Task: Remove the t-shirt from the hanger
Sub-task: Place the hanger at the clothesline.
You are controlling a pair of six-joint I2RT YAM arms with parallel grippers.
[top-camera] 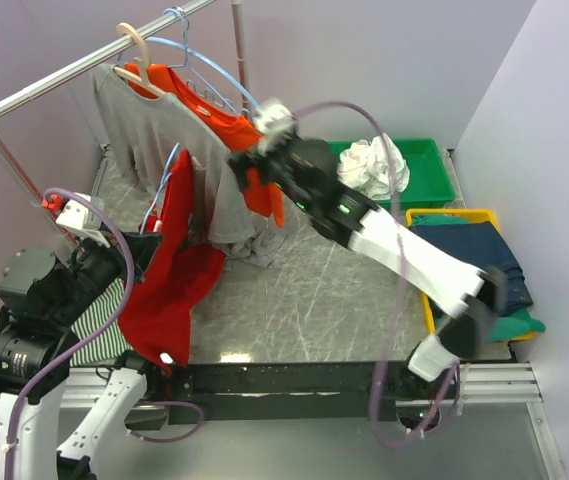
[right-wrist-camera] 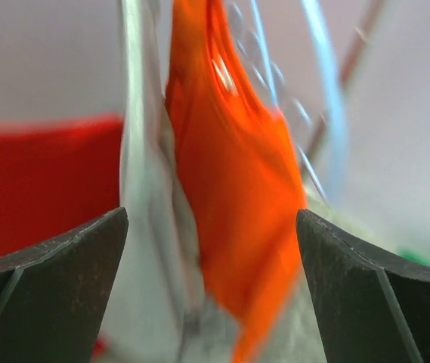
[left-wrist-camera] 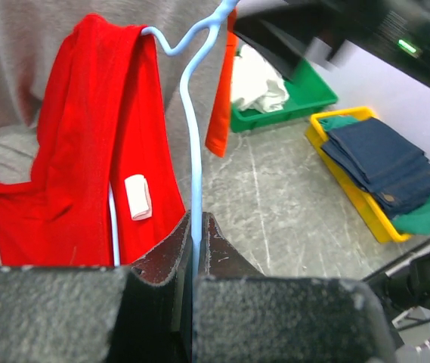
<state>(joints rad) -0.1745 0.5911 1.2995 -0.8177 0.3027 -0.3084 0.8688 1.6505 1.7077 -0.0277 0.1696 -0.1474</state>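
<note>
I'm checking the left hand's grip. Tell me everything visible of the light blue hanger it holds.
The hanger is thin light blue wire, smooth, perhaps coated metal. One strand rises almost upright out of the left hand, which is shut on it. Near the top it twists, and a branch curves left under the red t-shirt draped over it. Another strand shows beside the shirt's white label. Its hook cannot be made out.

Two shirts are counted at the rail [top-camera: 84, 62]: one grey [top-camera: 139, 120], one orange [top-camera: 219, 120]. One beige hanger [top-camera: 134, 42] and at least two blue hangers [top-camera: 214, 65] [top-camera: 169, 170] are seen there. Two bins, green [top-camera: 442, 170] and yellow [top-camera: 454, 213], are set right of it.
</note>
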